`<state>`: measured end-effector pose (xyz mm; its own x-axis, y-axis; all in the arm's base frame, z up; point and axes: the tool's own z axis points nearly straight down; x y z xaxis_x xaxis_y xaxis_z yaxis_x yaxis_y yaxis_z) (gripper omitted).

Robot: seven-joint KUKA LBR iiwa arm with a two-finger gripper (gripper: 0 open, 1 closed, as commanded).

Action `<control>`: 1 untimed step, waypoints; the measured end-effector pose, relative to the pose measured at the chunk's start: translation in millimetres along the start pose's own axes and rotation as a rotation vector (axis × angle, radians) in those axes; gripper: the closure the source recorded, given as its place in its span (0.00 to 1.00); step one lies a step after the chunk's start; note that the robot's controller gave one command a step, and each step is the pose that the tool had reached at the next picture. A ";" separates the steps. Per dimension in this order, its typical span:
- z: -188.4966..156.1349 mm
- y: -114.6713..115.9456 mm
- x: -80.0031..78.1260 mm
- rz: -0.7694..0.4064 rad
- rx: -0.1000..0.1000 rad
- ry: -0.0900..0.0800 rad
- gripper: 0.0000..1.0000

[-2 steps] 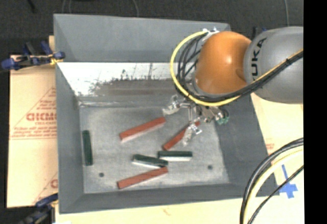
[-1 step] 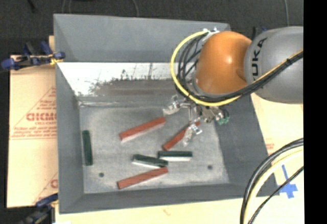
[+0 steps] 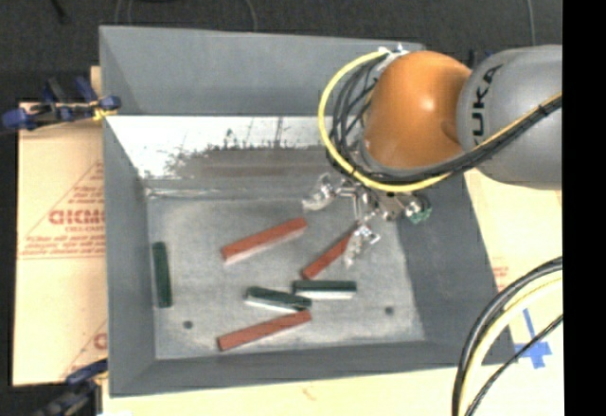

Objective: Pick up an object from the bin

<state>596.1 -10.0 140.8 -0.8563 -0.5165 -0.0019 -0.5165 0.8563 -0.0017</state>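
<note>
My pincer (image 3: 363, 236) sits at the upper end of a short, flat red-brown bar (image 3: 325, 262); how far open it is I cannot tell. The bar looks light and stiff, so I'd grip across its narrow width.

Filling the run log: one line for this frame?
gripper: at upper-right end of short red-brown flat stick | location: bin right of centre | grasp: unclear

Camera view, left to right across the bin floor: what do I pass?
Lone green bar → long red bar → short red bar → gripper. Omitted as overlapping these: lower red bar, green pair.
</note>
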 end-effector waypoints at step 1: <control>60.3 -19.2 19.8 -0.431 0.003 0.012 1.00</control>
<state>589.3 -36.7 80.5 -0.5622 -0.8269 0.0111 -0.8270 0.5622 -0.0029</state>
